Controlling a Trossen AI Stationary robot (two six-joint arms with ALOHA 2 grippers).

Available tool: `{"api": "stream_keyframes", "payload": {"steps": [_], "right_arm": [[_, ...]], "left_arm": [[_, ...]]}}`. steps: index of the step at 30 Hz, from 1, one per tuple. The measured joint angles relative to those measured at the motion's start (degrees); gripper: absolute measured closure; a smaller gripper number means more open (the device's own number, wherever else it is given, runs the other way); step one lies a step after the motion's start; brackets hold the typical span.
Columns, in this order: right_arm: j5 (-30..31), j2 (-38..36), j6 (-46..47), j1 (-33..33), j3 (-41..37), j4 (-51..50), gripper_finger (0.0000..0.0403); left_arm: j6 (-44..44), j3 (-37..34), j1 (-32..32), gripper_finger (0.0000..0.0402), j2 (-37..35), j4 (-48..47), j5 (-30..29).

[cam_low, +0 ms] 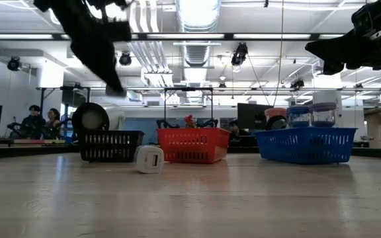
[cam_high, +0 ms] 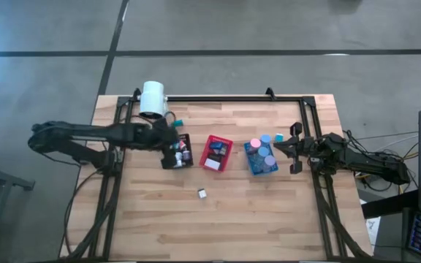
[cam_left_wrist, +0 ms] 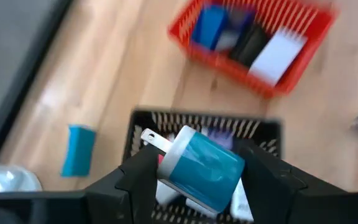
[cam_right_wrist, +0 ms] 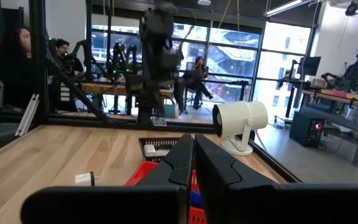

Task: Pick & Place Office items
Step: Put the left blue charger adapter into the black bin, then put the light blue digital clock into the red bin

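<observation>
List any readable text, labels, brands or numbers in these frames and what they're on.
None readable.
Teal-and-white plug adapter held in the left gripper above the black tray: no print shows.
White charger block on the table: face mark too small to read.
Items in the red tray: blurred.

from above we look straight down on the whole wooden slatted table (cam_high: 218,212). at table height we look level across it; both views share the red mesh tray (cam_high: 216,153).

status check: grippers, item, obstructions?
Left gripper shut on teal-and-white plug above black tray. Right gripper shut, empty, beside blue tray. No obstruction seen.
</observation>
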Motion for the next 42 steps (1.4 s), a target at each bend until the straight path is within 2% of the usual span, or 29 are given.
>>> {"api": "stream_keyframes", "payload": {"steps": [5,12,18,20,22,27,31,36,39,42], "right_arm": [[0.00,0.00,0.00,0.01,0.00,-0.01,0.0390],[0.00,0.00,-0.02,0.01,0.00,-0.01,0.0390],[0.00,0.05,-0.05,0.00,0.00,-0.03,0.0390],[0.00,0.04,-0.17,0.01,0.00,-0.05,0.0390],[0.00,0.08,-0.18,-0.01,0.00,-0.05,0.0390],[0.00,0.44,-0.31,0.01,0.00,-0.07,0.0390],[0.00,0.48,-0.45,0.01,0.00,-0.07,0.0390],[0.00,0.50,-1.07,0.01,0.00,-0.07,0.0390],[0.02,0.66,-1.09,0.01,0.00,-0.05,0.0390],[0.02,0.70,-1.09,-0.01,0.00,-0.03,0.0390]], "left_arm": [[0.00,-1.83,1.70,0.0210,7.36,0.64,0.32],[1.36,-1.89,2.10,0.0210,16.38,3.47,4.11],[1.51,-1.40,2.23,0.0210,20.56,4.78,4.25],[1.51,-1.28,2.25,0.0199,20.83,4.09,4.25],[1.53,-1.25,2.26,0.0168,20.47,3.50,4.27],[2.05,-0.44,2.25,0.0089,16.16,3.01,4.26],[3.55,-0.31,2.25,0.0068,9.18,3.30,4.25],[8.69,-4.19,2.44,0.0080,-4.11,10.67,5.15],[15.78,-9.24,3.30,0.0106,-12.72,19.21,11.57],[19.06,-15.04,5.21,0.0150,-19.79,26.51,17.23]]}}
